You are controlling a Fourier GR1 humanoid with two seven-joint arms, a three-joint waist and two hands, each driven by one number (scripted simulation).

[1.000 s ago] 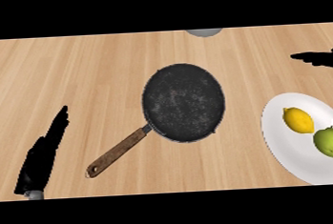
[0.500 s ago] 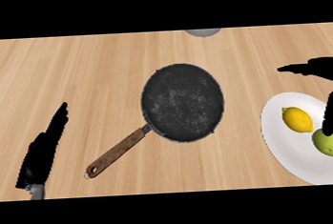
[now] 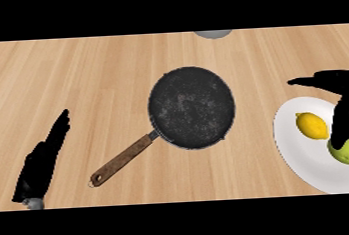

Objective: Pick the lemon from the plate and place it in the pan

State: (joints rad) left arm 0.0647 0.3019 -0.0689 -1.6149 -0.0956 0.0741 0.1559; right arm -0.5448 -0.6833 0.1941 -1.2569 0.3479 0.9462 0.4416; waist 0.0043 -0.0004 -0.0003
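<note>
From the head view I see the lemon [image 3: 311, 125] lying on the white plate [image 3: 302, 160] at the right edge of the wooden tabletop [image 3: 79, 84], in the plate's upper half. A green lime [image 3: 348, 151] sits just beside it, lower and further right on the same plate.

My right hand [image 3: 338, 81] hangs over the plate's upper right rim. Its fingers [image 3: 343, 125] are spread wide and hold nothing: one part reaches left over the plate's upper rim, above the lemon, and another runs straight down, passing just to the right of the lemon with its tip overlapping the top of the lime. So the lemon lies in the open gap between them, and I see no finger laid on it, though from this steep angle I cannot tell how high the hand is above the fruit.

The black pan [image 3: 191, 107] lies mid-tabletop, well apart from the plate, its brown handle [image 3: 124, 160] pointing to the lower left.

My left hand [image 3: 45, 159] rests at the lower left, fingers straight, holding nothing.
</note>
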